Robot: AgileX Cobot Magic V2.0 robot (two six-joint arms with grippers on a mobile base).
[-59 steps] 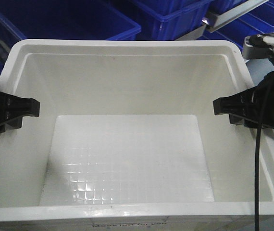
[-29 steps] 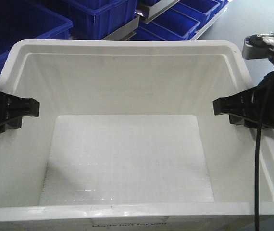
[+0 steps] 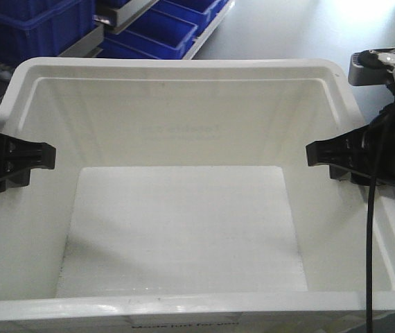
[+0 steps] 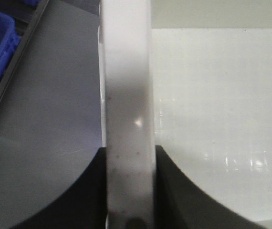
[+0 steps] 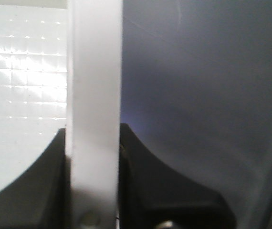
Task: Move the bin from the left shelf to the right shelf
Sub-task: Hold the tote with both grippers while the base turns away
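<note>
Carrying step, judging by the grip: hauling the empty bin [image 3: 177,66] level in front, away from blue crates [image 3: 38,28] far left. Pinching its left rim with left tool [image 4: 129,153], its right rim with right tool [image 5: 94,136], both clamped tight. Next, probably: swinging toward right shelf, holding even, lowering gently.

dark blue crates [image 3: 159,26] on a grey shelf rail [image 3: 118,19] at upper left, pale grey floor [image 3: 287,28] beyond
</note>
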